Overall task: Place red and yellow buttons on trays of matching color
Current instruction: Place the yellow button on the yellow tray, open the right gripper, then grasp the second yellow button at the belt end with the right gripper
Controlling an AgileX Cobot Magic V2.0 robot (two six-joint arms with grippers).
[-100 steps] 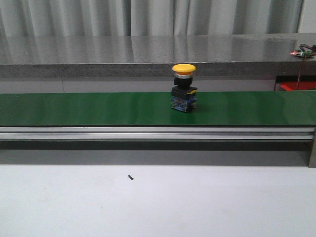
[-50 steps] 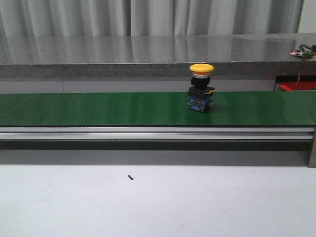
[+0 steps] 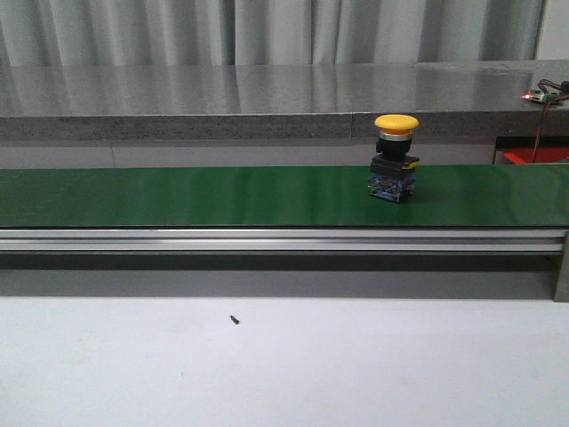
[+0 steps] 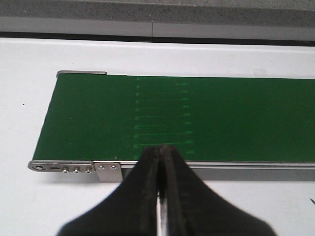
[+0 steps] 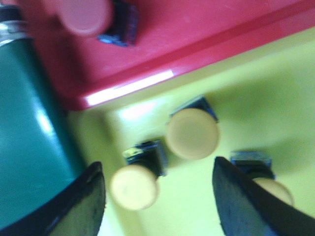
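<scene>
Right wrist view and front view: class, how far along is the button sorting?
Done: three yellow buttons sit in the yellow tray, and one red button in the red tray. In hand: nothing; the right gripper hangs open over the yellow tray, the left gripper is shut and empty. Left: one yellow button on the conveyor belt.

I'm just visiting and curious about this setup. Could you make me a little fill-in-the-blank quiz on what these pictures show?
1. The button standing on the green belt has a ____ cap.
2. The left tool hangs over the belt with its fingers ____.
3. The right tool is open above a yellow tray that holds ____ yellow buttons.
4. Beside the yellow tray is a ____ tray with one button on it.

Missing words: yellow; shut; three; red
</scene>
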